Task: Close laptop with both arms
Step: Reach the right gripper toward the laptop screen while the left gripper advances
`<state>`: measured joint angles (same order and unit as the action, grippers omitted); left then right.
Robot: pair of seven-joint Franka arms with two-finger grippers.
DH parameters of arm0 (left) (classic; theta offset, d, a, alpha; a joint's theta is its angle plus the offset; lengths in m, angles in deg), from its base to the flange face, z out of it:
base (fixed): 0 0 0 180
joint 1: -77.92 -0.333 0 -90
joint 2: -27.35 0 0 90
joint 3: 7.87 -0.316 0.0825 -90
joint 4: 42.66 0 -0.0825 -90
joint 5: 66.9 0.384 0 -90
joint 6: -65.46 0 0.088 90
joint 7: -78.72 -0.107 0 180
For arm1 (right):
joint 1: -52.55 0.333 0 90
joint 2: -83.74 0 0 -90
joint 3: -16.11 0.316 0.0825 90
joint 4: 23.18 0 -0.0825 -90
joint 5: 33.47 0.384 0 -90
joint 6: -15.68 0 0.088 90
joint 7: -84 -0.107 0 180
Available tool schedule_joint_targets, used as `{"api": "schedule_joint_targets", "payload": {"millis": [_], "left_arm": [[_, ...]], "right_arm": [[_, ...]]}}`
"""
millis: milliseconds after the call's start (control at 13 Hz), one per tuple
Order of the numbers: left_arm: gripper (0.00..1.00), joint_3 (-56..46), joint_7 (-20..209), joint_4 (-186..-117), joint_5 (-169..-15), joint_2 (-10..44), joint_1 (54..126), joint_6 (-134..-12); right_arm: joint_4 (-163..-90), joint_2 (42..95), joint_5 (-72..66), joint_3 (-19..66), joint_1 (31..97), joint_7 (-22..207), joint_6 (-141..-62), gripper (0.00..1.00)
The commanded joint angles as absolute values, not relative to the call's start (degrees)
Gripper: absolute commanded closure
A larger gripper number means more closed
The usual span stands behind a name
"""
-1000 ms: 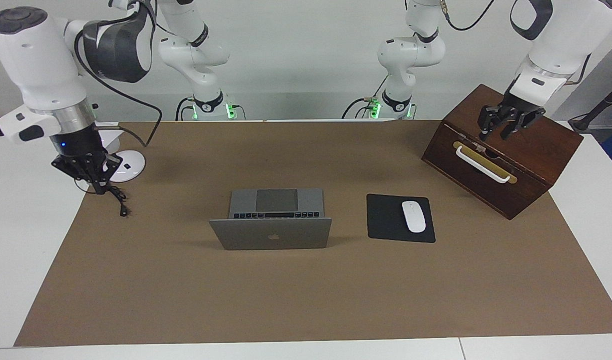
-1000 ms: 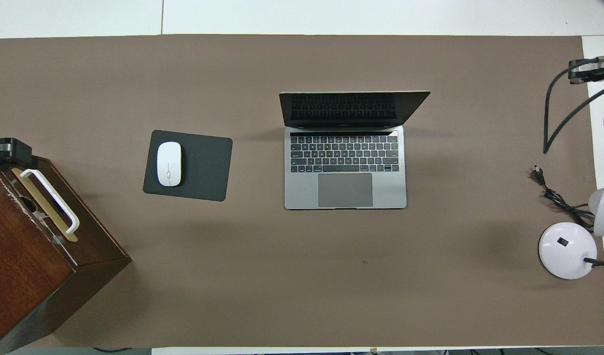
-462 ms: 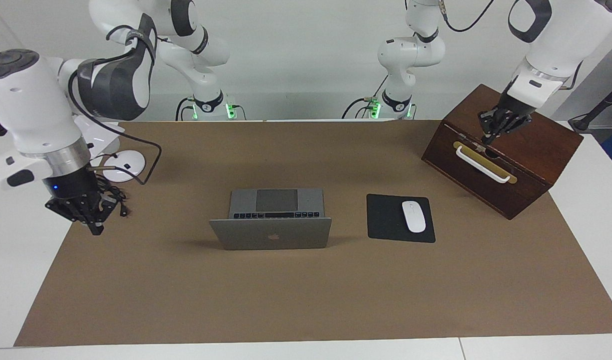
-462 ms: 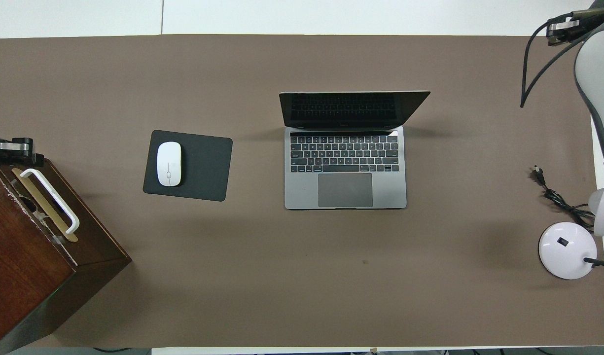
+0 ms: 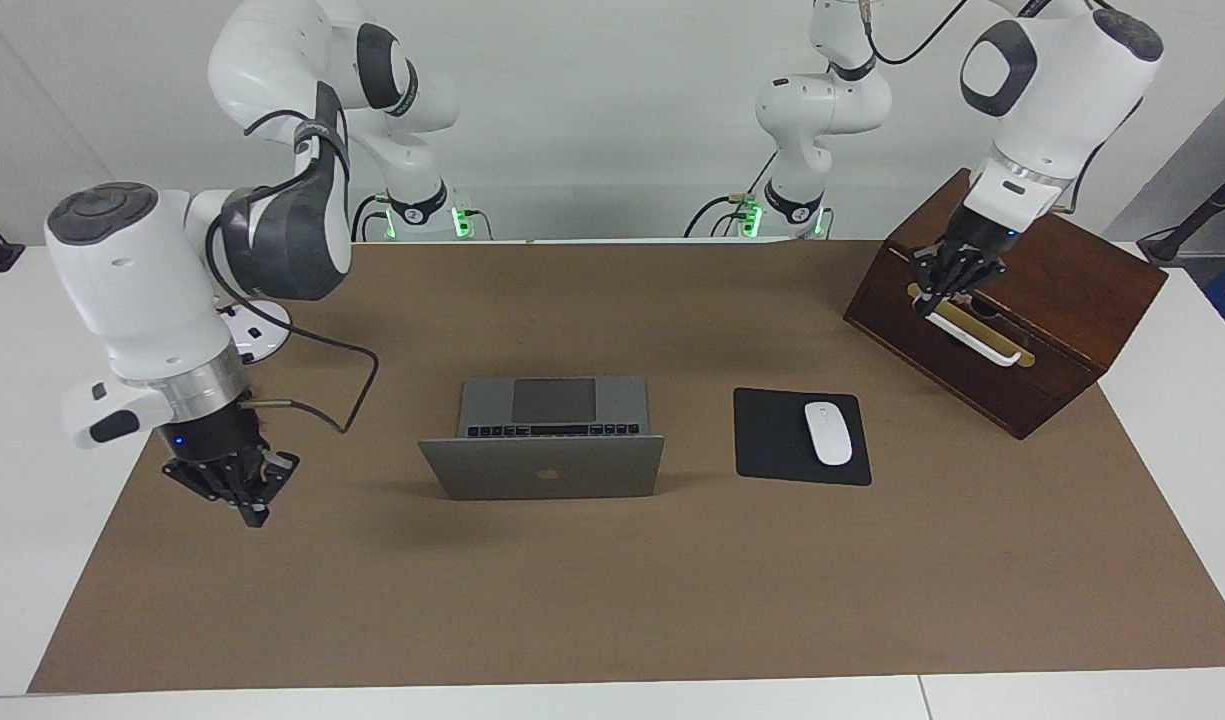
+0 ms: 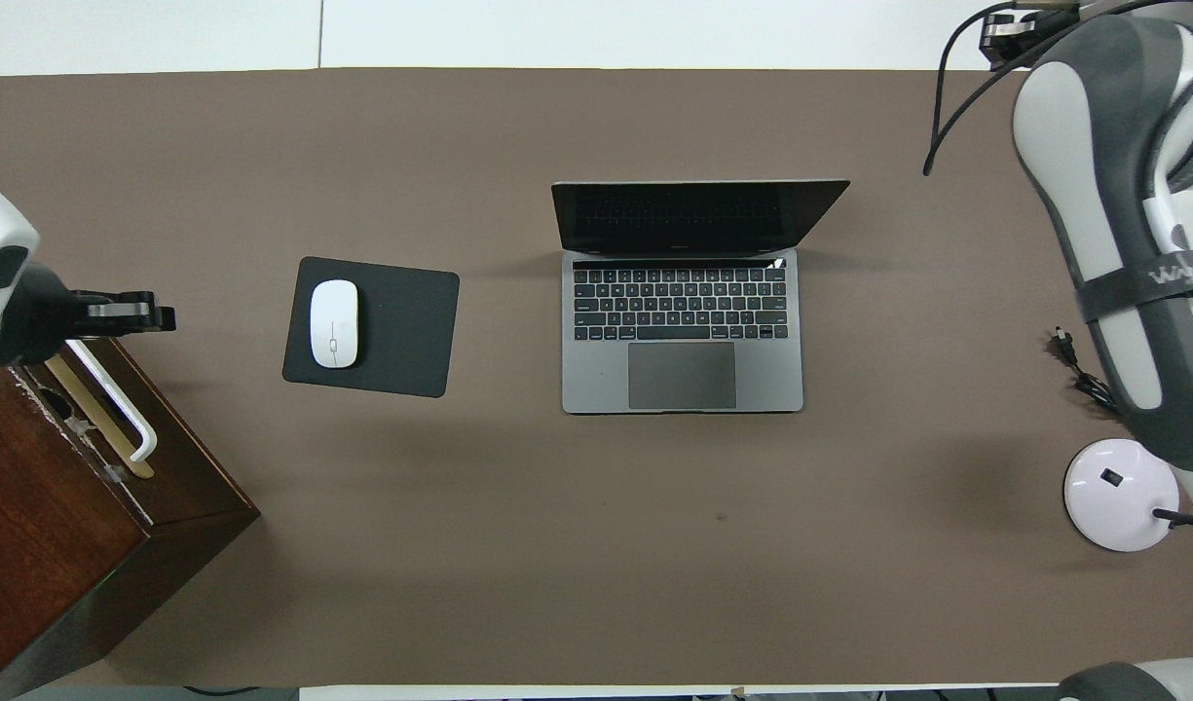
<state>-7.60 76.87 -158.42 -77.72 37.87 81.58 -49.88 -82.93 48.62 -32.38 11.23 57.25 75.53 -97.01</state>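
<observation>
The silver-grey laptop (image 5: 542, 467) stands open in the middle of the brown mat, its lid with the apple logo about upright. The overhead view shows its black keys and grey trackpad (image 6: 682, 376). My right gripper (image 5: 244, 505) hangs high over the mat toward the right arm's end, well apart from the laptop. My left gripper (image 5: 947, 280) is over the handle edge of the wooden box, also seen in the overhead view (image 6: 129, 313). Neither gripper touches the laptop.
A dark wooden box (image 5: 1062, 290) with a white handle (image 5: 972, 335) stands at the left arm's end. A white mouse (image 5: 828, 432) lies on a black mouse pad (image 5: 772, 440) beside the laptop. A white round lamp base (image 6: 1120, 494) and black cable (image 6: 1083, 375) lie at the right arm's end.
My right gripper has swung away from the lamp base, farther out over the mat and closer to the laptop. My left gripper has moved from over the box top to over its handle.
</observation>
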Motion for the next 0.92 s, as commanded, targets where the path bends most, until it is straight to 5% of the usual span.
{"api": "schedule_joint_targets", "payload": {"millis": [0,846], "left_arm": [[1.0,-8.1,77.4,-170.5,-79.2,44.7,86.9,-61.2],[1.0,-8.0,84.4,-184.6,-79.4,47.3,108.0,-86.0]], "right_arm": [[-80.2,46.4,-32.3,10.8,60.5,71.0,-97.2,1.0],[-81.3,46.1,-40.1,10.8,73.4,59.1,-98.2,1.0]]}}
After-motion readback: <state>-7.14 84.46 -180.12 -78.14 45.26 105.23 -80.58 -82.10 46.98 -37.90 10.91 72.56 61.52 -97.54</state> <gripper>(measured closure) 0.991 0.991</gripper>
